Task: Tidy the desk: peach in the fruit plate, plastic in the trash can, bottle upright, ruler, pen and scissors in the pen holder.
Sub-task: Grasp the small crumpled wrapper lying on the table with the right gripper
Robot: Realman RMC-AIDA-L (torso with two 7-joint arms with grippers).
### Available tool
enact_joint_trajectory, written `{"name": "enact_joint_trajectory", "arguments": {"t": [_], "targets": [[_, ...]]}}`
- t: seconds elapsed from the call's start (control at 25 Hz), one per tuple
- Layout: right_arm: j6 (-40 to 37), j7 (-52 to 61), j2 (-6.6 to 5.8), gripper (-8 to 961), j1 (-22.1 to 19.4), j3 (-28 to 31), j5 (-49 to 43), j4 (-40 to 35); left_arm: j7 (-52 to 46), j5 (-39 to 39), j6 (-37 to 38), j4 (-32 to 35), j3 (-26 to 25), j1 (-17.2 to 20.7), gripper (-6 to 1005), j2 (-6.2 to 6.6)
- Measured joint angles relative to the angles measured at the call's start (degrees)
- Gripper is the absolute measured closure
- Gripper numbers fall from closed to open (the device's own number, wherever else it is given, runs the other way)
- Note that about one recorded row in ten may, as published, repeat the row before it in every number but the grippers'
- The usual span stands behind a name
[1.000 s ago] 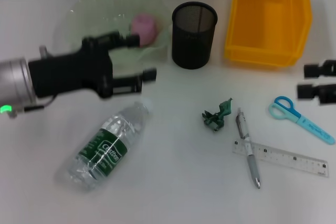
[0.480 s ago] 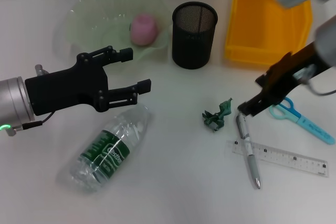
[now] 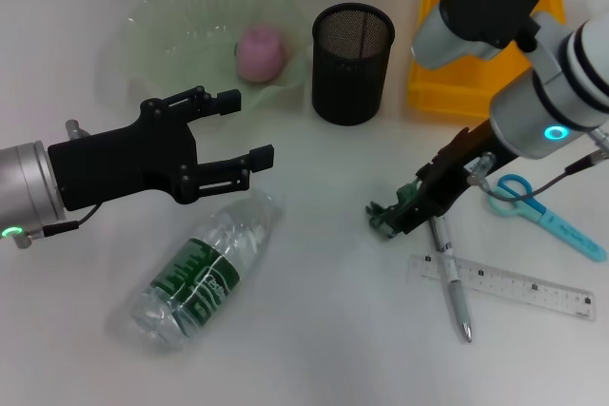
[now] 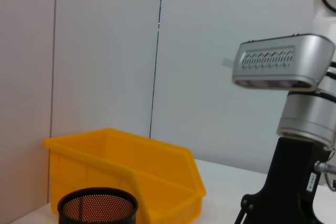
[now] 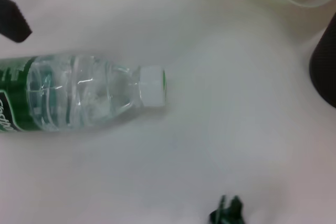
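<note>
A pink peach (image 3: 261, 52) lies in the pale green fruit plate (image 3: 162, 21). A clear bottle with a green label (image 3: 202, 270) lies on its side; in the right wrist view it shows as (image 5: 79, 95). My left gripper (image 3: 242, 128) is open and empty, just above the bottle's neck end. My right gripper (image 3: 411, 209) is down at the crumpled green plastic (image 3: 388, 215), which also shows in the right wrist view (image 5: 228, 212). A pen (image 3: 453, 282) lies across a clear ruler (image 3: 519, 289). Blue scissors (image 3: 547, 213) lie at the right.
The black mesh pen holder (image 3: 351, 62) stands behind the middle, with the yellow bin (image 3: 485, 45) to its right. In the left wrist view the bin (image 4: 131, 174), the holder (image 4: 97, 208) and my right arm (image 4: 296, 129) show.
My right arm has swung in from the right edge and come down leftward to the green plastic. My left gripper has lowered slightly near the bottle, which has shifted a little.
</note>
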Motion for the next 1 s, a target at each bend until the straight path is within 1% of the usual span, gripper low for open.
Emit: {"name": "enact_joint_trajectory", "arguments": {"t": [0.4,0.64,0.84,1.0], "targets": [[6.35,-0.44,0.00,169,2.56,-0.26,3.16,9.50,0.57,0.00,-0.15,0.00,0.05,0.25,170,-0.04],[8.25,-0.64,0.00,393,3.42,-2.20,3.38,12.03,0.63,0.00,-0.73,0.01,0.05,0.35,170,0.02],[9.16,-0.96,0.07,501,3.96,-4.33,3.86,13.08,0.65,0.00,-1.31,-0.02,0.05,0.38,170,0.03],[8.29,-0.95,0.07,588,3.84,-4.33,3.99,11.95,0.68,0.00,-1.37,-0.07,0.05,0.38,170,0.04]]}}
